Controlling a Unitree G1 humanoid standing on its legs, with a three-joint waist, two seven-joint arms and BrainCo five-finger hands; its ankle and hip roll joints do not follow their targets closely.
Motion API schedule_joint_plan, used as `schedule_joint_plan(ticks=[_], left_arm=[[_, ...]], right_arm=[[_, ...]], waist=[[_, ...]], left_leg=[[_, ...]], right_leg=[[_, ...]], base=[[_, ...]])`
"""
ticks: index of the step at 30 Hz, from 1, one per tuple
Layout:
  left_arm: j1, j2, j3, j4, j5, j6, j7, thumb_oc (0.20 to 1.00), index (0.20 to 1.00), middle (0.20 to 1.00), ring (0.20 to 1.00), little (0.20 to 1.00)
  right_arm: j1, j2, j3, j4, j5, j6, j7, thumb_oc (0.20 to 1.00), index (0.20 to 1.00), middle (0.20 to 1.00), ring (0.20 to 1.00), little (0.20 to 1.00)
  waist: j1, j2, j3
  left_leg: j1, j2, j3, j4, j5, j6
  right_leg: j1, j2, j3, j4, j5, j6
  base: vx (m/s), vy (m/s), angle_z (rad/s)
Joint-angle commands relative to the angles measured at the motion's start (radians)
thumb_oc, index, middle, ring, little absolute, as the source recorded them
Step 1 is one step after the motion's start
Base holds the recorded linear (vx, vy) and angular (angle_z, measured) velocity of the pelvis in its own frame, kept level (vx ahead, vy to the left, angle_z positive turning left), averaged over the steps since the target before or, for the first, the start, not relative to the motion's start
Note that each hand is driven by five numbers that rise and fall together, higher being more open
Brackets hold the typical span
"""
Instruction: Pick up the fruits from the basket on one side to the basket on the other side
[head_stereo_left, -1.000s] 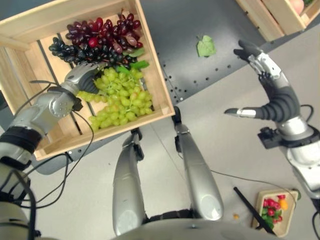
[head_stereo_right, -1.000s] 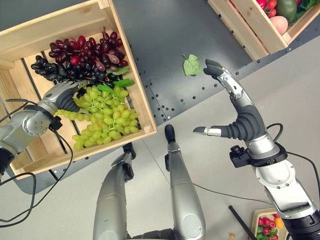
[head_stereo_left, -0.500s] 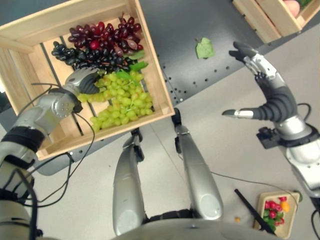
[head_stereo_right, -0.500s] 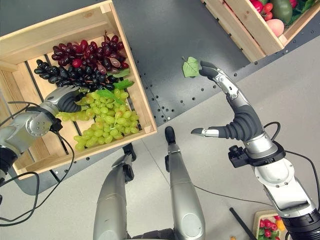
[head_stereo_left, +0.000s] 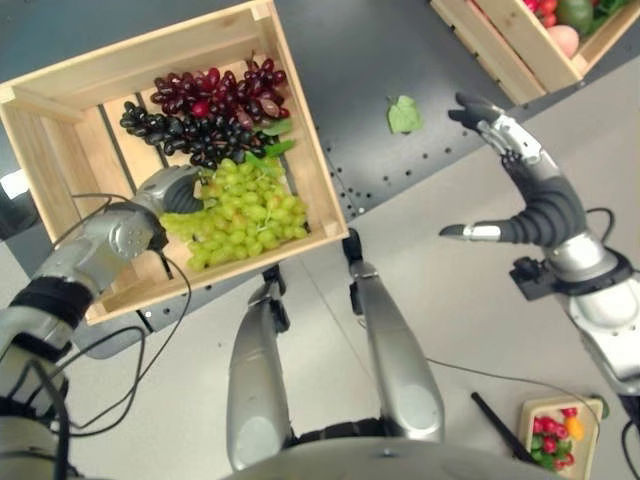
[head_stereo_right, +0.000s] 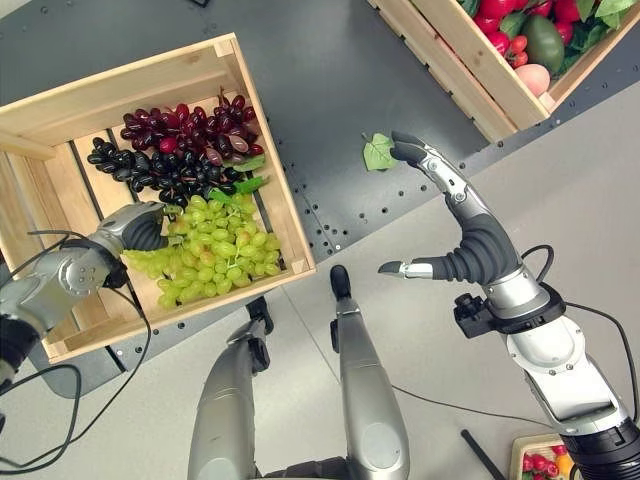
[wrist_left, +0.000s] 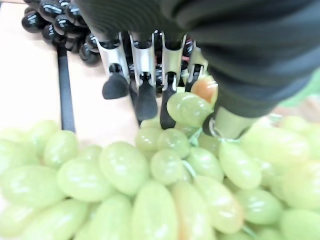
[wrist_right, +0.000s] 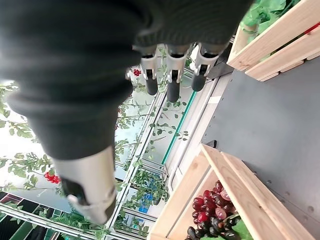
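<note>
Grapes — the green bunch (head_stereo_left: 245, 212) — lie in the near part of the wooden crate (head_stereo_left: 290, 140) on my left, with the dark bunch (head_stereo_left: 180, 135) and the red bunch (head_stereo_left: 220, 90) behind them. My left hand (head_stereo_left: 172, 190) is down on the outer edge of the green bunch, fingers (wrist_left: 145, 85) curled over the top grapes and thumb pressing in from the side; I judge this a grip closing on the bunch, not yet a lift. My right hand (head_stereo_right: 455, 235) hangs free by the near edge of the dark table (head_stereo_right: 330, 90), fingers spread and holding nothing, close to a loose green leaf (head_stereo_right: 378, 152). The other crate (head_stereo_right: 470, 55), already holding fruit, sits off to my right. Next I need a firm hold near the stem, then a clean lift over the crate wall — loose grapes may slip.
</note>
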Motion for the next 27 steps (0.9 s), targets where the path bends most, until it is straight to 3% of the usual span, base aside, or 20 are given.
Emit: schedule_joint_plan(ticks=[1, 9, 12, 20, 27], left_arm=[[0.090, 0.069, 0.123, -0.099, -0.102, -0.054, 0.002, 0.200, 0.200, 0.200, 0.200, 0.200], [0.320, 0.095, 0.392, -0.298, -0.354, -0.125, -0.009, 0.200, 0.200, 0.200, 0.200, 0.200], [0.424, 0.068, 0.520, -0.399, -0.518, -0.175, -0.014, 0.200, 0.200, 0.200, 0.200, 0.200], [0.512, 0.042, 0.610, -0.526, -0.628, -0.197, -0.025, 0.200, 0.200, 0.200, 0.200, 0.200], [0.484, -0.004, 0.607, -0.567, -0.742, -0.202, -0.037, 0.200, 0.200, 0.200, 0.200, 0.200]], right_arm=[[0.004, 0.004, -0.043, -0.046, 0.034, -0.033, 0.015, 1.000, 1.000, 1.000, 1.000, 1.000], [0.034, 0.005, -0.069, -0.015, 0.060, -0.032, 0.031, 1.000, 1.000, 1.000, 1.000, 1.000], [0.048, -0.003, -0.083, 0.003, 0.070, -0.032, 0.035, 1.000, 1.000, 1.000, 1.000, 1.000], [0.065, -0.039, -0.089, 0.020, 0.080, -0.020, 0.048, 1.000, 1.000, 1.000, 1.000, 1.000], [0.063, -0.041, -0.091, 0.043, 0.078, -0.014, 0.036, 1.000, 1.000, 1.000, 1.000, 1.000]], waist=[[0.026, 0.002, -0.003], [0.045, 0.021, -0.003], [0.052, 0.026, -0.003], [0.060, 0.039, -0.030], [0.061, 0.048, -0.044]], left_leg=[[0.076, 0.000, -0.047, 0.030, -0.059, -0.023], [0.139, -0.007, -0.054, 0.014, -0.058, -0.025], [0.169, -0.007, -0.054, 0.015, -0.066, -0.026], [0.204, -0.014, -0.056, -0.034, -0.041, -0.030], [0.219, -0.021, -0.067, -0.037, -0.039, -0.032]], right_leg=[[0.074, -0.063, -0.005, -0.046, 0.015, 0.075], [0.137, -0.073, -0.009, -0.054, 0.012, 0.076], [0.167, -0.077, -0.011, -0.055, 0.006, 0.076], [0.197, -0.083, -0.016, -0.078, 0.015, 0.079], [0.220, -0.088, -0.028, -0.079, 0.010, 0.078]], base=[[0.00, 0.000, 0.00], [0.03, 0.011, 0.05], [0.02, 0.012, 0.03], [0.00, 0.001, 0.01], [0.01, -0.001, 0.01]])
